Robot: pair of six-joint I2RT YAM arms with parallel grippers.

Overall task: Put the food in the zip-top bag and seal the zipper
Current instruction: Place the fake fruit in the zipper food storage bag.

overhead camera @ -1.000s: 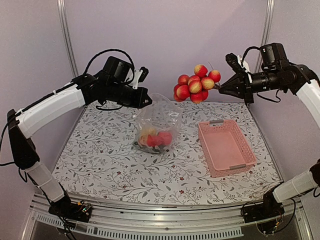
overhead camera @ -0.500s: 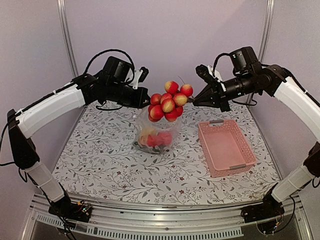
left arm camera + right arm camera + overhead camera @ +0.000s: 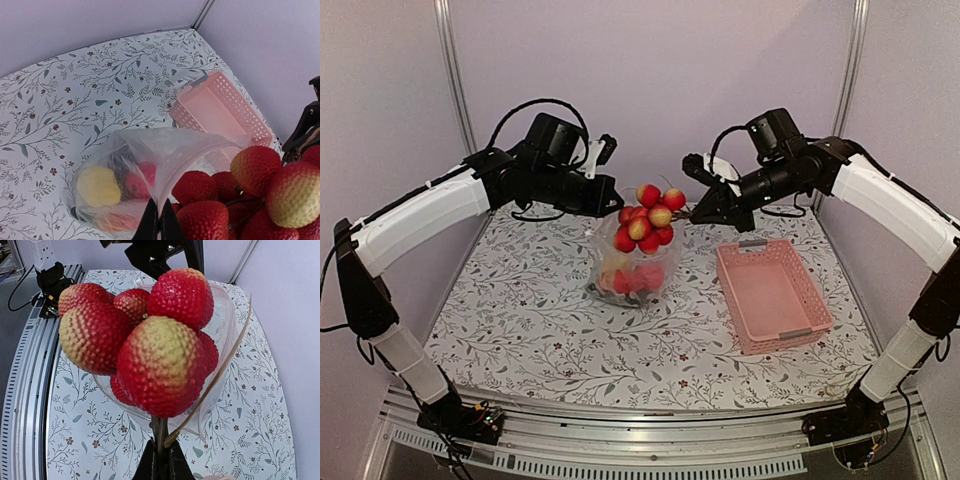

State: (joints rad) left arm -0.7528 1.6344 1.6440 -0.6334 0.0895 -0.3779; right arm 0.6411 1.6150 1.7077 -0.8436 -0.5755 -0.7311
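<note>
One fruit bunch (image 3: 648,218) clamped in right gripper (image 3: 694,213).

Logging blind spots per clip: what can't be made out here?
- Top view: food pieces in the bag blur behind plastic; uncountable.
- Left wrist: red fruit cluster cut off by frame edges.
- Right wrist: cluster hides the bag's contents.
- Zipper: too thin to see anywhere.

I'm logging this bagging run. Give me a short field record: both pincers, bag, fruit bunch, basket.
left pincer: shut on the mouth edge of the zip-top bag, holding it up
right pincer: shut on the stem of the fruit bunch
fruit bunch: red, bumpy, over the open bag mouth
bag contents: yellow piece, red piece
seal: not closed
pink basket: on the table, right of the bag, nothing visible inside
</note>
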